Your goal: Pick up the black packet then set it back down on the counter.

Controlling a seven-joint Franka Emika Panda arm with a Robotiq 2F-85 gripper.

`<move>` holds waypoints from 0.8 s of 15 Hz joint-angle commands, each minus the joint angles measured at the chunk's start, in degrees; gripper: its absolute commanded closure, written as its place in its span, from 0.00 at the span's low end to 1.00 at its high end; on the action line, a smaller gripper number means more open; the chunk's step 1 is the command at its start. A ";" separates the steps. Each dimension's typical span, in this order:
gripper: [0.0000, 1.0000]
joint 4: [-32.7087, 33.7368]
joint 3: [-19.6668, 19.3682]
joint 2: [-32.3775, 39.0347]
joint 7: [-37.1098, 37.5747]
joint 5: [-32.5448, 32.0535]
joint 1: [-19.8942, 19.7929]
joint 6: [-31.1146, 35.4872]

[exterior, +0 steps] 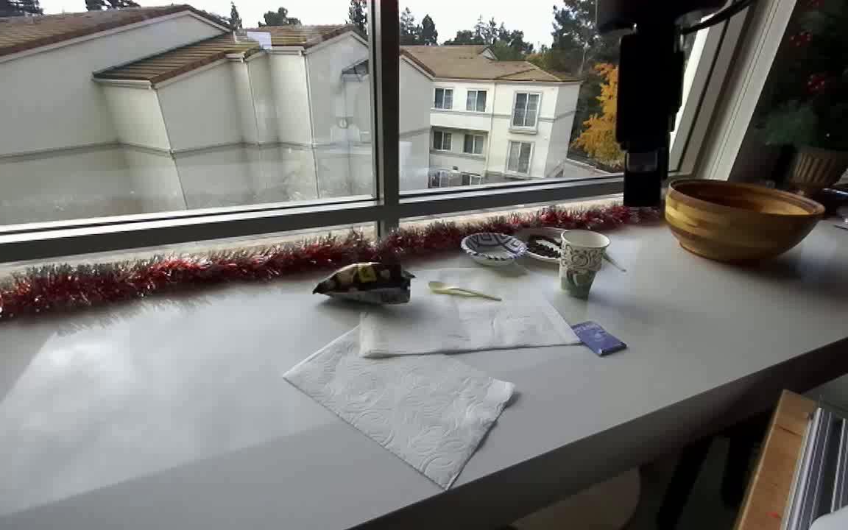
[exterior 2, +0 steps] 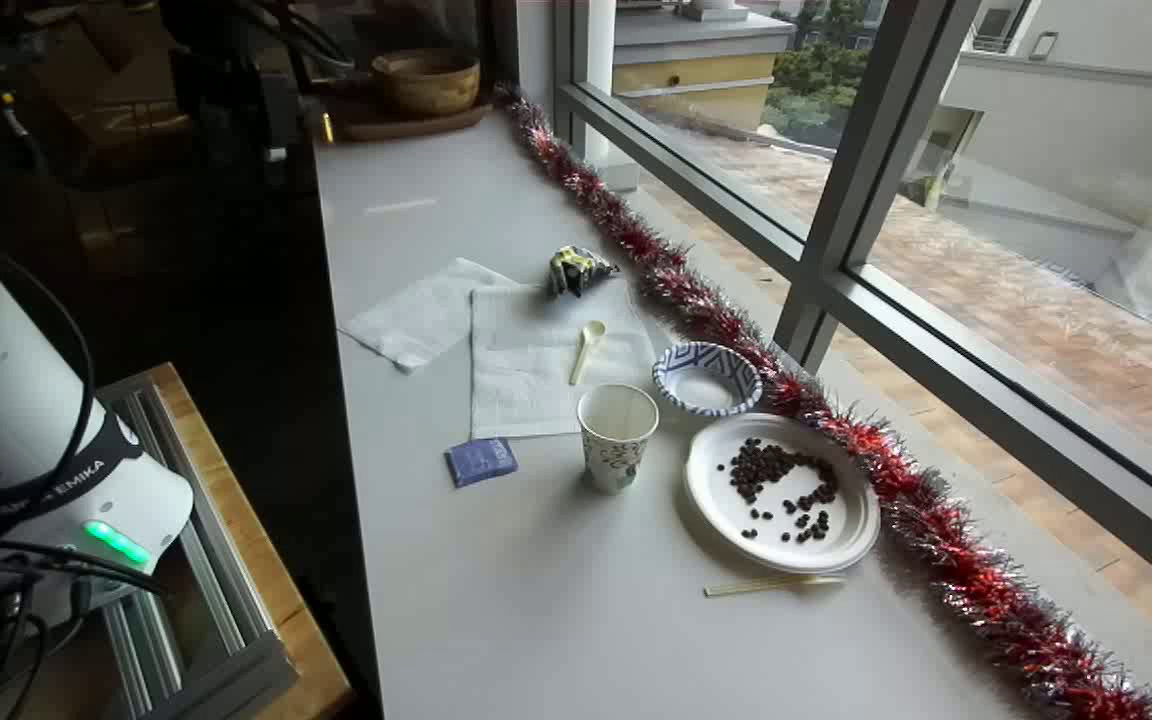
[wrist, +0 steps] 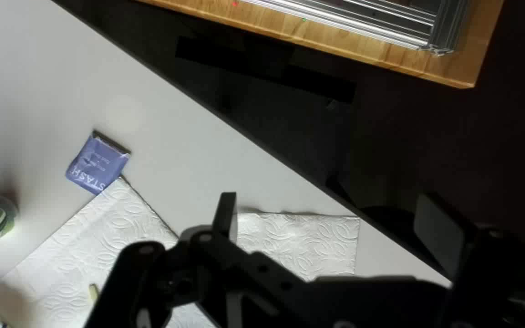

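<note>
One crinkly black packet with yellow-olive markings rests on one pale grey-white countertop, at the edge of one of two white paper napkins. Also on it: one flat blue-purple packet, one patterned paper cup, one blue-and-white bowl and one round white plate. The single black two-finger gripper stands wide, its jaws well apart.

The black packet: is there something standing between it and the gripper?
Nothing visible. In both exterior views, nothing covers the black packet; the open gripper hangs higher. The red tinsel runs beside the packet, not over it. The wrist view misses the packet.
</note>
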 commanded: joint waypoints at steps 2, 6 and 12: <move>0.00 0.08 0.17 0.02 -0.09 0.09 -0.19 -0.08; 0.00 0.08 0.17 0.02 -0.09 0.09 -0.19 -0.08; 0.00 -0.64 0.26 1.45 -0.48 -1.38 -0.87 6.00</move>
